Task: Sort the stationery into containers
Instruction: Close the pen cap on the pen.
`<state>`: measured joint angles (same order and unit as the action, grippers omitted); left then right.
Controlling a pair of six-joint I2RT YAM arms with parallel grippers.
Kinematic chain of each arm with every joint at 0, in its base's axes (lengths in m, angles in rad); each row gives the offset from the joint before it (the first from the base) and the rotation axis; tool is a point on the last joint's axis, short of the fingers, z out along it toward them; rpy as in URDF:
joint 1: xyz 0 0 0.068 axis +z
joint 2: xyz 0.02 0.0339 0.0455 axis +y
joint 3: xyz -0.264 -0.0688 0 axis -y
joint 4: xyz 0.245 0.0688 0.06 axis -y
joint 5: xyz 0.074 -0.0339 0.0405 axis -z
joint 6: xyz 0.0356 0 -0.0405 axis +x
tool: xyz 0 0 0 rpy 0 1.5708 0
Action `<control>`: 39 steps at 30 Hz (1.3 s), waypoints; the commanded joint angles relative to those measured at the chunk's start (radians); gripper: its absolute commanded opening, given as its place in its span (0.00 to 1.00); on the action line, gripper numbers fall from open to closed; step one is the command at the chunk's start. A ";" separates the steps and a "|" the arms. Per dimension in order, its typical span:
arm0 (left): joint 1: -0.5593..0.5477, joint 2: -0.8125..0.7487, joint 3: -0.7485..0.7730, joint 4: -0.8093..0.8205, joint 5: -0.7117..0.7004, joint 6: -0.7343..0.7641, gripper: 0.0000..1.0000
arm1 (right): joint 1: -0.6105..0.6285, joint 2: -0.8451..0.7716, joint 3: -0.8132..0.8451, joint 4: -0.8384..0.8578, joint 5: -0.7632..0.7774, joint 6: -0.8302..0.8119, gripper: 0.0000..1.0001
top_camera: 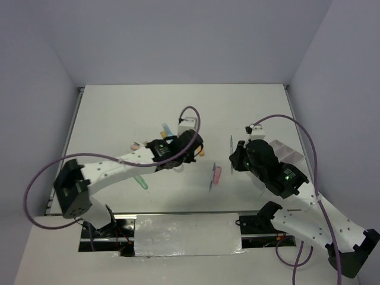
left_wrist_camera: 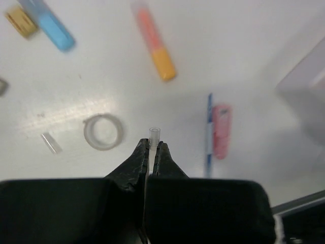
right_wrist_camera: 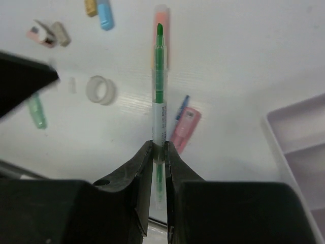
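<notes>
Over the white tabletop (left_wrist_camera: 238, 46), my left pincer (left_wrist_camera: 152, 146) clamps a thin clear plastic tube (left_wrist_camera: 154, 133); my right pincer (right_wrist_camera: 159, 146) grips a slim clear-barrelled green pen (right_wrist_camera: 160, 96) lengthwise, probably to lay it into the white compartmented tray (right_wrist_camera: 299, 134) nearby.

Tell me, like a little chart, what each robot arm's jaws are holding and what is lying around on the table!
Left jaws: shut on a thin clear tube
Right jaws: shut on a green pen, its tip pointing away from the arm
Lying loose: tape ring, orange marker, blue marker, green marker, pink marker beside a thin blue pen
Container: white tray near the right arm; the compartments in view look empty
</notes>
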<state>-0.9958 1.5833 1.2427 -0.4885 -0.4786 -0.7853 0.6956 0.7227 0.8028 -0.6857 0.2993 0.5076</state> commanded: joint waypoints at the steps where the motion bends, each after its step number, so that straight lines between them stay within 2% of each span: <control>1: 0.057 -0.167 0.058 0.020 -0.109 0.030 0.00 | 0.002 0.004 -0.022 0.208 -0.212 -0.082 0.06; 3: 0.126 -0.273 0.017 0.117 -0.063 0.056 0.00 | 0.036 0.021 -0.059 0.332 -0.299 -0.112 0.05; 5: 0.181 -0.344 -0.024 0.212 0.055 0.090 0.00 | 0.083 0.032 -0.082 0.458 -0.403 -0.115 0.05; 8: 0.296 -0.483 -0.113 0.440 0.257 0.115 0.00 | 0.151 0.066 -0.106 0.590 -0.443 -0.103 0.05; 10: 0.315 -0.523 -0.181 0.531 0.364 0.113 0.00 | 0.189 0.089 -0.106 0.673 -0.425 -0.069 0.05; 14: 0.319 -0.607 -0.281 0.689 0.469 0.086 0.00 | 0.271 0.136 -0.076 0.738 -0.350 -0.057 0.04; 22: 0.322 -0.721 -0.436 0.881 0.555 -0.032 0.00 | 0.311 0.207 -0.013 0.738 -0.348 -0.070 0.03; 26: 0.322 -0.726 -0.436 0.861 0.558 -0.025 0.00 | 0.315 0.190 -0.011 0.736 -0.345 -0.069 0.03; 33: 0.322 -0.738 -0.505 0.959 0.564 -0.057 0.00 | 0.331 0.181 -0.008 0.736 -0.325 -0.061 0.03; 39: 0.322 -0.733 -0.511 0.962 0.560 -0.058 0.00 | 0.334 0.144 -0.030 0.758 -0.305 -0.052 0.01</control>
<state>-0.6769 0.8577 0.7284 0.3832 0.0689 -0.8207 1.0187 0.8963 0.7479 0.0040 -0.0330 0.4522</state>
